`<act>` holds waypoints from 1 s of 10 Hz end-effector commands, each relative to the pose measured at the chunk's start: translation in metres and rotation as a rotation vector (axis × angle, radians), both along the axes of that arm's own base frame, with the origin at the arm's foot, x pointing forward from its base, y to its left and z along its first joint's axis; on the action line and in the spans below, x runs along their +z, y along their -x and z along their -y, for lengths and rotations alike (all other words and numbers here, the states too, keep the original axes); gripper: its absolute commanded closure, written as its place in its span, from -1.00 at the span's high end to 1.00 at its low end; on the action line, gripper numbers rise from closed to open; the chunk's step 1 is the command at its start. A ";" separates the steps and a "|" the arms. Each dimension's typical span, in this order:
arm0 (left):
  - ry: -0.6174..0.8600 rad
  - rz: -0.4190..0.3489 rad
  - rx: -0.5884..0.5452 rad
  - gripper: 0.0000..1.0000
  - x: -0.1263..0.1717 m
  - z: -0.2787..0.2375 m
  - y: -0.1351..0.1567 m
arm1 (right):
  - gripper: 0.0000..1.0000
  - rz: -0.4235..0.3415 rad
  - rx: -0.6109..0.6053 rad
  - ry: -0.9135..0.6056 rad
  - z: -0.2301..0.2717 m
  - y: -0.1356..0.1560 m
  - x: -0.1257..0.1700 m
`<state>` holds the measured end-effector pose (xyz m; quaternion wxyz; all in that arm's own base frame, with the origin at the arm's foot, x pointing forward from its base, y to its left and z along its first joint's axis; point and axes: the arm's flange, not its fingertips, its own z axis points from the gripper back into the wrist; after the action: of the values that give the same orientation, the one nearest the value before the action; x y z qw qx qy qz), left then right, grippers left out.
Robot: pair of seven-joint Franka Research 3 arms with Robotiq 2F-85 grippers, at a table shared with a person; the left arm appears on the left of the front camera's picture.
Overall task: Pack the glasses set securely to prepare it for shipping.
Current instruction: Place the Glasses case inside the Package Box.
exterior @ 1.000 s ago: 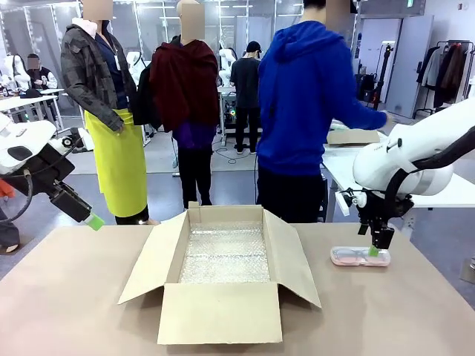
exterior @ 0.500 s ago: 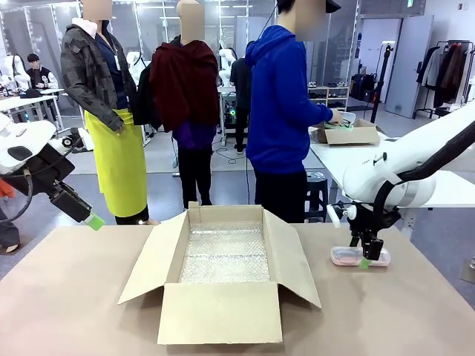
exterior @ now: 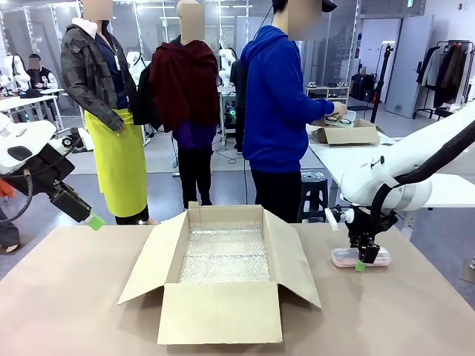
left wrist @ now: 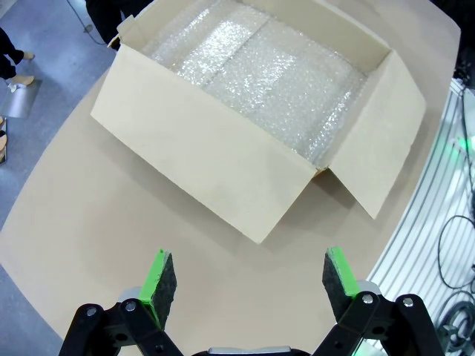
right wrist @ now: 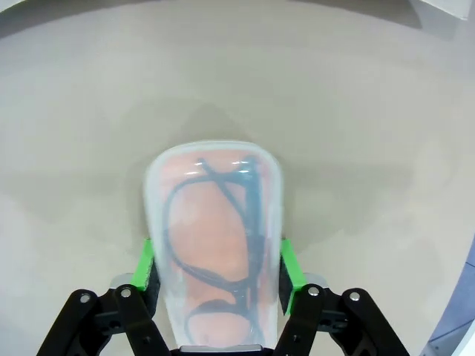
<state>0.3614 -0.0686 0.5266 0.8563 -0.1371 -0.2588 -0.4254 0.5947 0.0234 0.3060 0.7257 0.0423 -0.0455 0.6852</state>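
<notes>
The pale pink glasses case (right wrist: 211,222) lies flat on the table with a dark pair of glasses showing through its clear lid. My right gripper (right wrist: 217,271) comes down over its near end, green pads pressed against both long sides. From the front, the case (exterior: 343,257) sits right of the box under that gripper (exterior: 361,259). The open cardboard box (exterior: 219,311) stands mid-table, lined with bubble wrap (exterior: 225,254). My left gripper (exterior: 93,220) hangs open off the table's left edge, and its wrist view looks down on the box (left wrist: 208,163). At the back table a person in blue holds a small pale item (exterior: 338,119), too small to name.
The box flaps (exterior: 300,259) spread outward on both sides. A smaller cardboard box (exterior: 356,135) stands on the white table behind the right arm. Several people stand beyond the far edge. Bare brown tabletop (exterior: 74,297) lies left of the box.
My right gripper has slid left along the pink case and come lower over it. The person in blue has turned towards the back table. The left arm has not moved.
</notes>
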 end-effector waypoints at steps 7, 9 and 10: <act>0.016 0.002 -0.023 1.00 0.001 -0.002 0.000 | -0.03 0.013 -0.160 0.132 -0.030 0.027 0.105; 0.016 0.002 -0.023 1.00 0.001 -0.002 0.000 | -0.03 0.035 -0.179 0.125 -0.056 0.039 0.138; 0.016 0.002 -0.023 1.00 0.001 -0.002 0.000 | -0.03 0.043 -0.197 0.131 -0.073 0.042 0.147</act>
<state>0.3614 -0.0686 0.5266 0.8562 -0.1369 -0.2589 -0.4256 0.5514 0.0816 0.4569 0.7795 -0.0160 -0.0302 0.6254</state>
